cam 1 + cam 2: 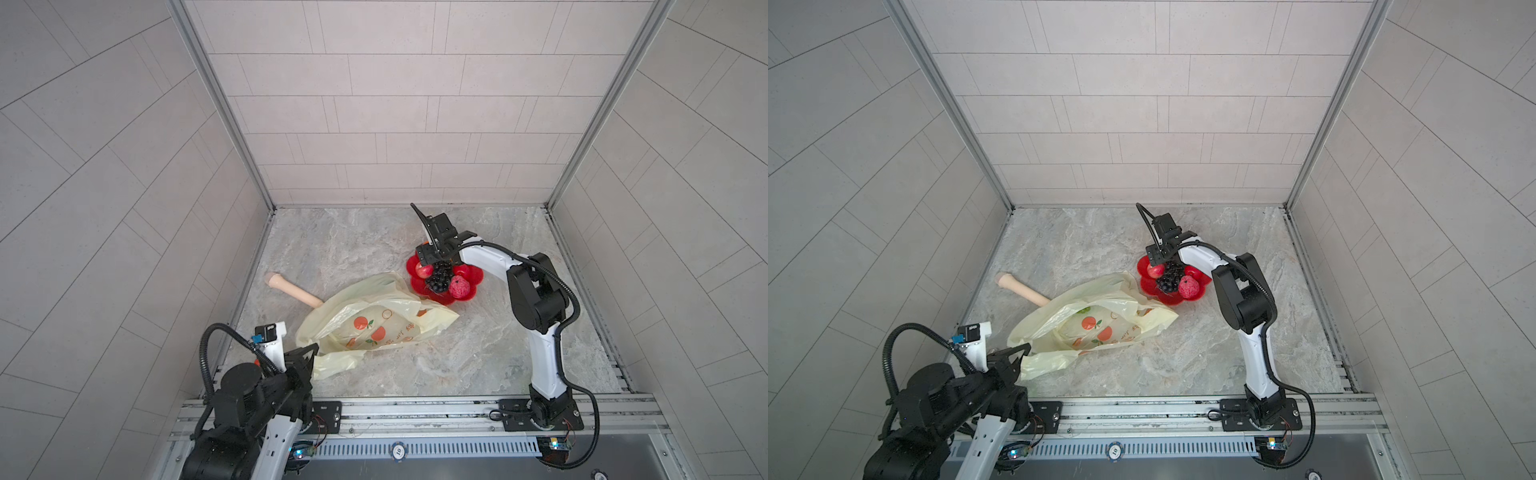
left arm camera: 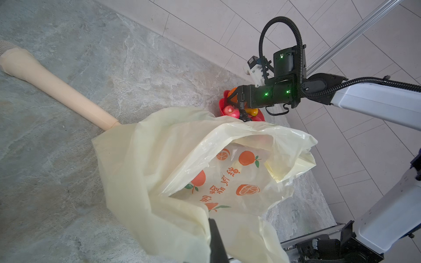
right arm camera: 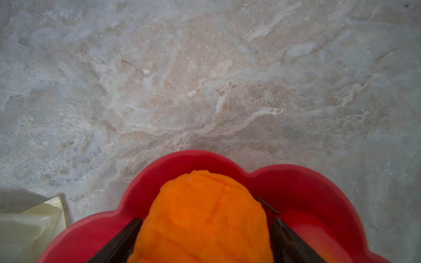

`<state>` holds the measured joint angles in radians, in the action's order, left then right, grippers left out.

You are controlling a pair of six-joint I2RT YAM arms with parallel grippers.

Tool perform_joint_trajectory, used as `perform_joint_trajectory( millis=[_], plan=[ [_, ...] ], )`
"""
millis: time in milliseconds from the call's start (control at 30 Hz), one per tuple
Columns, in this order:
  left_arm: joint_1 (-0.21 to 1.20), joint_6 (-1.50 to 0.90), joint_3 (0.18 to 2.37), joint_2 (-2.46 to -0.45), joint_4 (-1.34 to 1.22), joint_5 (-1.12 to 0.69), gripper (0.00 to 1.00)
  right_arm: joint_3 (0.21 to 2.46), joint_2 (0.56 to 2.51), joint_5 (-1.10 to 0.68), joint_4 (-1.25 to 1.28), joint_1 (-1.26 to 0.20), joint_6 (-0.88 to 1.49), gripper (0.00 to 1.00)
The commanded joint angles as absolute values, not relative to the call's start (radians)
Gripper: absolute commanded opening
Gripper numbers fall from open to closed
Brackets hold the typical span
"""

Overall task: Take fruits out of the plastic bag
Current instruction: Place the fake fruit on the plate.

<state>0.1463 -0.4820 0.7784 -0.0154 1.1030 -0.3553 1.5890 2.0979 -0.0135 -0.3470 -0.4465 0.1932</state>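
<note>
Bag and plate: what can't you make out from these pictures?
- Inside the bag, left wrist view: folds hide any remaining fruit.
- The orange, right wrist view: cut off by the edge; whether the right pincer grips it is unclear.
- Far side of the plate, both top views: covered by the right arm.
- End of the stick, both top views: under the bag.

A grey-beige marbled tabletop [image 1: 415, 353] carries three things: a crumpled pale yellow plastic bag [image 1: 374, 316] near the middle, a beige stick [image 1: 295, 289] partly tucked under the bag's far edge, and a red flower-shaped plate [image 1: 473, 275] just beyond.
</note>
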Motion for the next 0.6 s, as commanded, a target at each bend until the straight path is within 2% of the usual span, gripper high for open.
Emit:
perform_joint_trajectory(
  millis=[0, 400, 500, 567],
  plan=[
    [0.14, -0.483, 0.77, -0.004, 1.08, -0.362, 0.0, 1.578, 2.023, 0.018, -0.344, -0.445, 0.201, 0.91],
    [0.129, -0.481, 0.767, -0.003, 1.078, -0.37, 0.0, 1.575, 1.956, -0.001, -0.327, -0.453, 0.198, 0.89],
    [0.126, -0.482, 0.768, -0.004, 1.077, -0.37, 0.0, 1.58, 1.962, -0.029, -0.318, -0.454, 0.193, 0.83],
    [0.122, -0.479, 0.767, -0.003, 1.075, -0.371, 0.0, 1.593, 1.973, -0.05, -0.319, -0.458, 0.189, 0.73]
  ],
)
